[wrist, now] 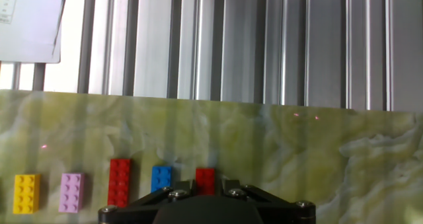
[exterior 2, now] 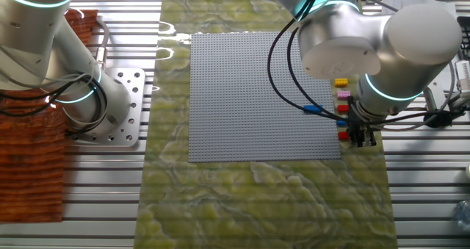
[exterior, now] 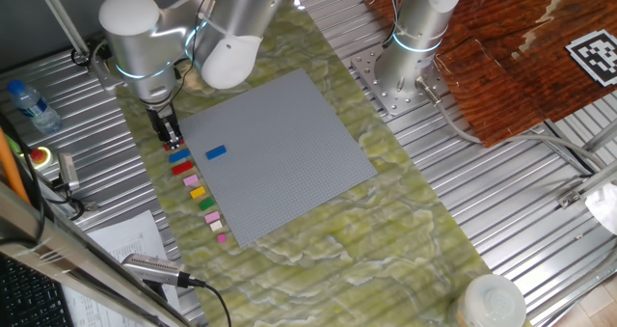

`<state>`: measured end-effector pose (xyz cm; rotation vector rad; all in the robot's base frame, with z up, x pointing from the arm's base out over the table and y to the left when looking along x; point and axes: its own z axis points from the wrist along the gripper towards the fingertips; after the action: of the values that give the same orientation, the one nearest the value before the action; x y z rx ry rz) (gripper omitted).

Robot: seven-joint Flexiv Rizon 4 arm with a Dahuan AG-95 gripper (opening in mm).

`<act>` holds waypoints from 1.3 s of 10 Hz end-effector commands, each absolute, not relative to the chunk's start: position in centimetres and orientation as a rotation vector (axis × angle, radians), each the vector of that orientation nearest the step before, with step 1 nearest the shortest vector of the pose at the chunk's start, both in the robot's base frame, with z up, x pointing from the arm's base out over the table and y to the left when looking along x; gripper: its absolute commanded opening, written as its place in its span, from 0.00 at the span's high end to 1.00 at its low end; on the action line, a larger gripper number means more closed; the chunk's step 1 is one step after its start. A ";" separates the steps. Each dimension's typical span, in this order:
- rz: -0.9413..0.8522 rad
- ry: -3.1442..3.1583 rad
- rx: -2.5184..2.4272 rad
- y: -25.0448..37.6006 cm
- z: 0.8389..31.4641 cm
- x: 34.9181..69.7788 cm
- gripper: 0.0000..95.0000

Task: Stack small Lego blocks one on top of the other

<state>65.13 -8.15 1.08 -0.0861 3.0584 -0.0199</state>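
Small Lego blocks lie in a row on the green mat beside the grey baseplate (exterior: 280,153). In the hand view they are yellow (wrist: 26,193), pink (wrist: 71,191), a long red (wrist: 119,182), blue (wrist: 161,178) and a short red block (wrist: 205,180). My gripper (wrist: 205,192) is down at the mat at the end of the row (exterior: 171,136) (exterior 2: 361,135). Its jaws stand slightly open around the short red block. A separate blue block (exterior: 216,152) lies on the baseplate.
More blocks of the row run toward the near edge of the mat (exterior: 205,204). A second arm's base (exterior: 405,71) stands behind the baseplate. A water bottle (exterior: 29,103), papers and a microphone lie on the ribbed metal table to the left.
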 end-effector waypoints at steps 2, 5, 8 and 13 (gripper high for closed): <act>-0.019 3.061 -0.082 -8.1 1.1 65.1 0.80; -0.018 3.061 -0.080 -8.1 1.1 65.1 0.80; -0.016 3.063 -0.076 -8.1 1.1 65.1 0.80; -0.008 3.065 -0.069 -8.1 1.3 65.1 1.00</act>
<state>65.14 -8.14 1.29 -0.0689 3.0632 -0.0081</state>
